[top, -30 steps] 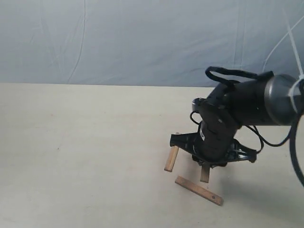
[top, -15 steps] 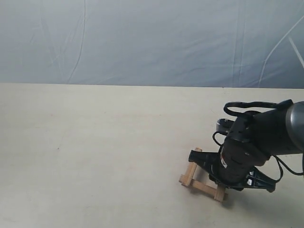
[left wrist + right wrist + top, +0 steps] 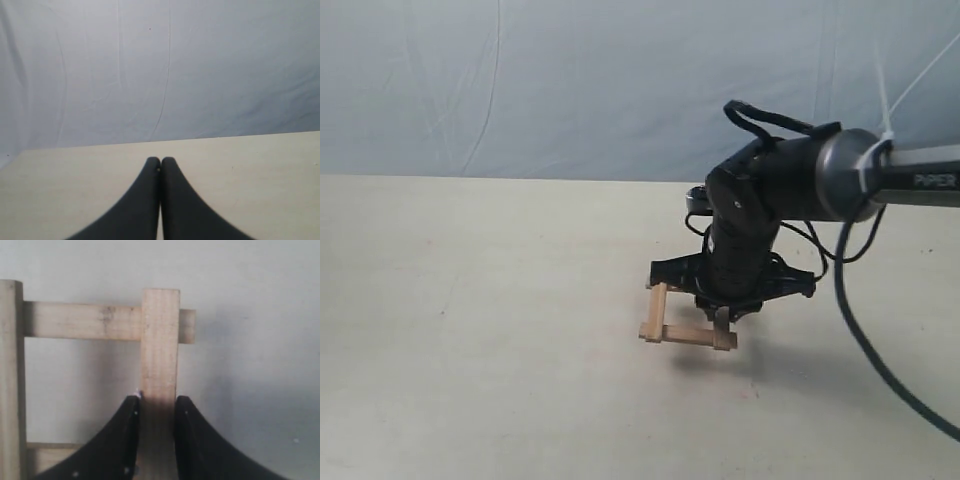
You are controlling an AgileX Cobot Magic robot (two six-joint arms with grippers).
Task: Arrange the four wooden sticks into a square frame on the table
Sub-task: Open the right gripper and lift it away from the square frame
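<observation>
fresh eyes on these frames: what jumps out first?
The right gripper is clamped on one stick of the frame, which is right of centre above the table, its sticks crossing at the corners. The black right arm looms over it and hides its far side. The left gripper is shut on nothing, pointing at the backdrop.

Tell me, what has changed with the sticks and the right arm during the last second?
The wooden sticks, lying apart a second ago, now make the square frame, further left and higher in the exterior view. The right gripper, shut on one stick, swung lower right, then came back with them. The table looks unchanged.
</observation>
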